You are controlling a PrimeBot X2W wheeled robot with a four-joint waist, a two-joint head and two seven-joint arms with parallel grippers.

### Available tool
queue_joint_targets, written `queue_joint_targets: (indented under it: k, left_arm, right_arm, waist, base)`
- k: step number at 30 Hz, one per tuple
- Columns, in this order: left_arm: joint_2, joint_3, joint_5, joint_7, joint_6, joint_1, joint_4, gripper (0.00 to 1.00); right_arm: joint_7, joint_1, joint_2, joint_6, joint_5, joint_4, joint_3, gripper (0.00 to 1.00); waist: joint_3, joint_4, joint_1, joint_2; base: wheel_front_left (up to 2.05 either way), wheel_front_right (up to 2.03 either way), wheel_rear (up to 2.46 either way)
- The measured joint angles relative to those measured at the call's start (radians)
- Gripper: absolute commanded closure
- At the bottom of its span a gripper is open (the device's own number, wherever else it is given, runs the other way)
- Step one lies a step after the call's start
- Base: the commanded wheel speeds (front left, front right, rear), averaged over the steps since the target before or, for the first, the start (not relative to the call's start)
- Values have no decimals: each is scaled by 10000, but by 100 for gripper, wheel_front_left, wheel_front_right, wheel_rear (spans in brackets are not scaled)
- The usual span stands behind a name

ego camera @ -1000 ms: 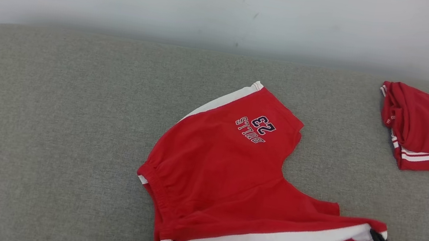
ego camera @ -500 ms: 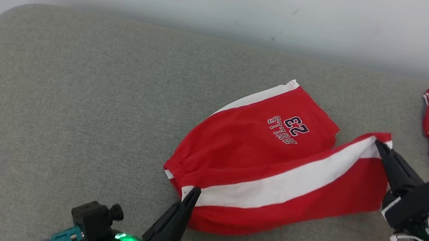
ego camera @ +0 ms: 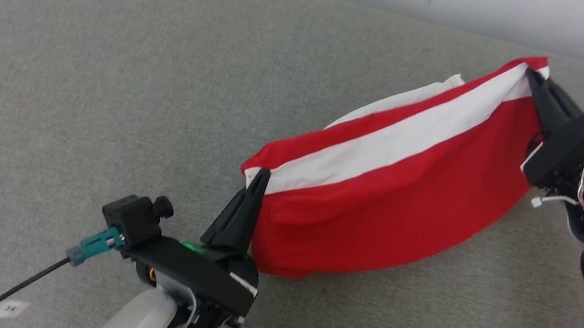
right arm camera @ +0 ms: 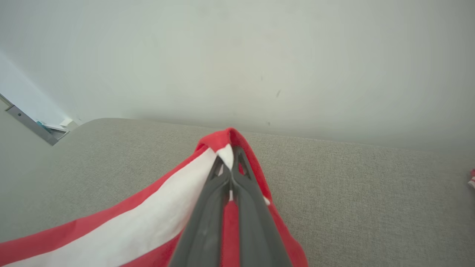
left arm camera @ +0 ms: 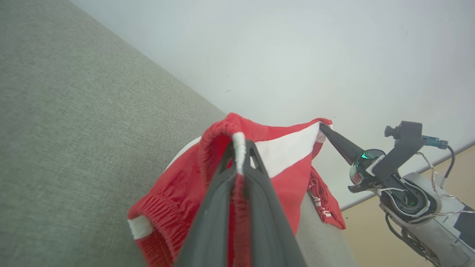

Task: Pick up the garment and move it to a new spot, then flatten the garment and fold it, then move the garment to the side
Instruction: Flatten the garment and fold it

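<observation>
Grey cushion (ego camera: pixel 105 65) | left tool (ego camera: pixel 260 174), right tool (ego camera: pixel 531 74) each clamped on an end of red garment (ego camera: pixel 410 209)

Left gripper (ego camera: pixel 261 175) near, right gripper (ego camera: pixel 531 75) far and seemingly higher, both tightly closed, arms apart.

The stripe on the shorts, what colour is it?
White. The stripe runs along the red shorts, clearest in the head view.
</observation>
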Motion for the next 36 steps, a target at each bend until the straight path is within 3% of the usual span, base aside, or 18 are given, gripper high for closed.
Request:
queue_joint_targets:
  k: [4, 17, 18, 19, 20, 21, 22, 23, 29, 36]
  left_arm:
    - [-161, -13, 102, 0, 0, -482, 362, 100]
    - [-247, -708, -117, 0, 0, -1247, 761, 100]
    - [-240, -775, -117, 0, 0, -1271, 794, 100]
    - [-245, -815, -117, 0, 0, -1281, 813, 100]
    - [-251, -803, -113, 0, 0, -1289, 826, 100]
    - [-247, -757, -100, 0, 0, -1296, 851, 63]
    - [-247, -715, -36, 0, 0, -1304, 888, 4]
    - [-245, -694, 119, 0, 0, -1319, 930, 0]
    - [-255, -151, 1444, 0, -2, -1081, 918, 0]
    - [-253, 1776, 3597, 0, 165, 127, -134, 0]
  right_arm:
    - [-31, -831, 190, 0, -332, 1281, 355, 100]
    - [-184, -1846, 642, 0, -767, 3522, 1197, 100]
    - [-234, -1851, 677, 0, -752, 3590, 1229, 93]
    - [-280, -1855, 711, 0, -744, 3647, 1273, 64]
    - [-316, -1862, 744, 0, -736, 3689, 1319, 64]
    - [-401, -1870, 775, 0, -700, 3710, 1369, 0]
    - [-458, -1877, 803, 0, -660, 3735, 1400, 0]
    - [-506, -1881, 819, 0, -637, 3751, 1440, 0]
    - [-846, -1704, 629, 0, -422, 3565, 1808, 0]
    - [-1135, -873, -104, 0, 86, 3091, 2257, 0]
  waist:
    - [354, 252, 0, 0]
    - [1266, 888, 0, 0]
    - [1307, 917, 0, 0]
    - [1336, 935, 0, 0]
    - [1354, 941, 0, 1]
    - [1352, 938, 0, 1]
    - [1334, 930, 0, 1]
    - [1304, 917, 0, 1]
    - [942, 852, -2, 0]
    - [465, 804, -4, -1]
  base:
    - [0, 0, 0]
    - [0, 0, 0]
    - [0, 0, 0]
    - [0, 0, 0]
    - [0, 0, 0]
    - [0, 0, 0]
    - [0, 0, 0]
    - [0, 0, 0]
    - [0, 0, 0]
    - [0, 0, 0]
